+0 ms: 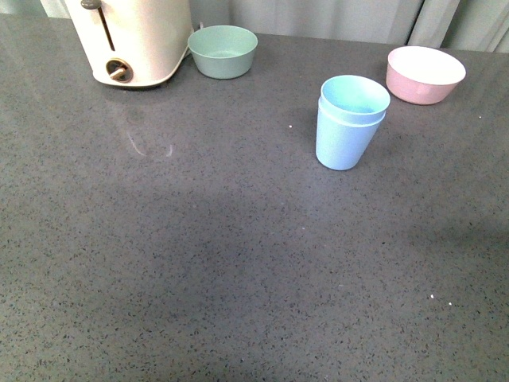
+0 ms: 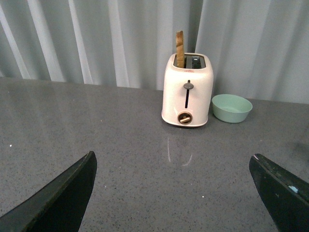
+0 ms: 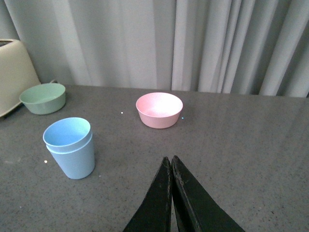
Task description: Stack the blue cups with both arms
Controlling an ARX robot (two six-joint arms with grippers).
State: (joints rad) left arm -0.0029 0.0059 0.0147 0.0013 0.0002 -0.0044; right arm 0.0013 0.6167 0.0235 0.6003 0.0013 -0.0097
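Observation:
The two blue cups stand upright on the grey counter right of centre, one nested inside the other. They also show in the right wrist view. Neither arm shows in the front view. My right gripper is shut and empty, well above the counter, apart from the cups and the pink bowl. My left gripper is open and empty, its two black fingers wide apart above bare counter, facing the toaster. The cups do not show in the left wrist view.
A cream toaster stands at the back left, with a slice sticking up in the left wrist view. A pale green bowl sits next to it. A pink bowl sits at the back right. Grey curtains hang behind.

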